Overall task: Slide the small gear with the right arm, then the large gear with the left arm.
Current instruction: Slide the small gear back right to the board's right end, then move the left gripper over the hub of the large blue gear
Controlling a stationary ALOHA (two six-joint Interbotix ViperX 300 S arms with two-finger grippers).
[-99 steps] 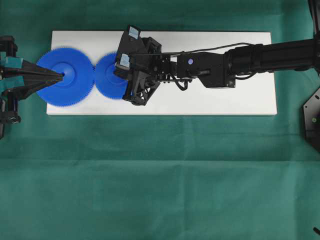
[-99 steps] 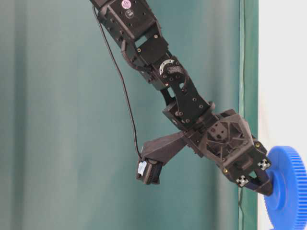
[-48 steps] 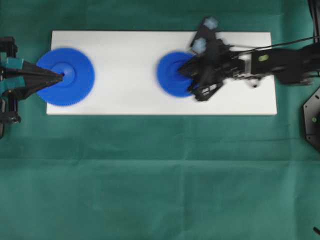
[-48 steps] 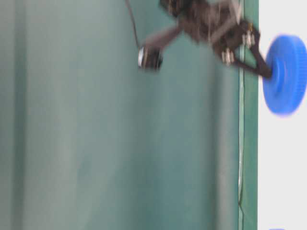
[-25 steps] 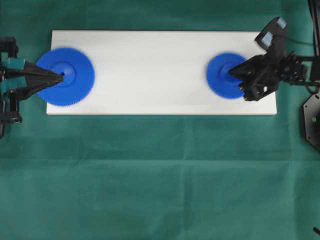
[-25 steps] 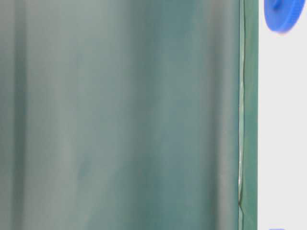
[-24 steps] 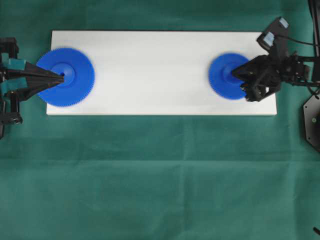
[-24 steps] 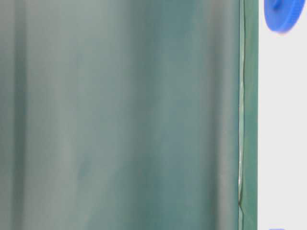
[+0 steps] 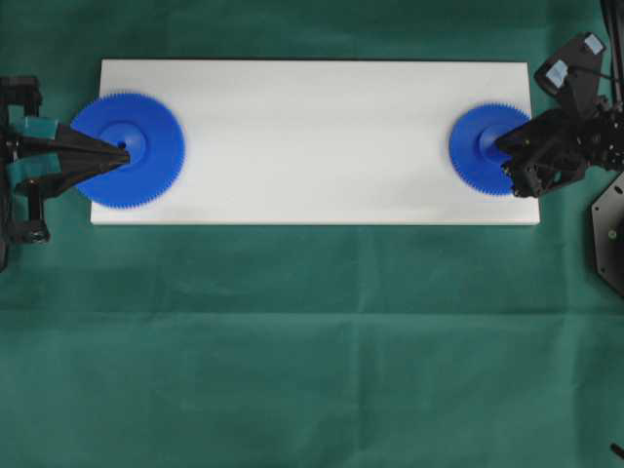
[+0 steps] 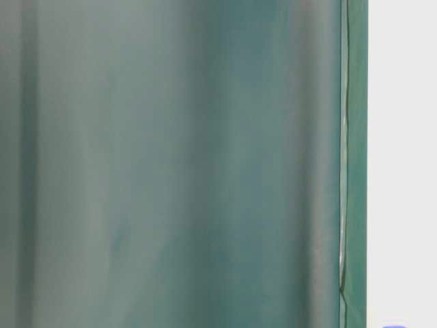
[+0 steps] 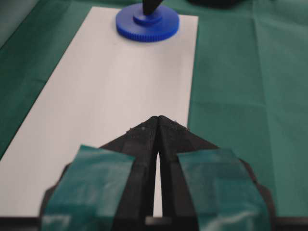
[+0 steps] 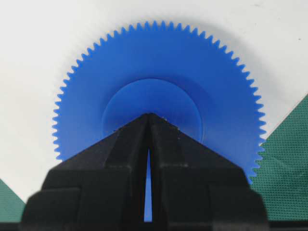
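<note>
The small gear (image 9: 480, 149) lies flat at the right end of the white board (image 9: 312, 136). My right gripper (image 9: 499, 146) is shut, its joined tips resting on the gear's raised hub (image 12: 153, 103). In the right wrist view the right gripper (image 12: 149, 116) covers the centre hole of the small gear (image 12: 159, 57). The large gear (image 9: 136, 171) lies at the board's left end, overhanging its edge. My left gripper (image 9: 122, 148), teal-banded and shut, has its tip in the air, well above that gear. From the left wrist, the left gripper (image 11: 158, 118) points along the board at the small gear (image 11: 147, 22).
Green cloth (image 9: 312, 341) covers the table around the board. The long middle stretch of the white board (image 11: 120, 86) lies between the two gears. A black fixture (image 9: 609, 239) sits at the right edge of the overhead view.
My right gripper has dragged the small gear from beside the large gear rightward to the board's right end. The left gripper and large gear have stayed put.
</note>
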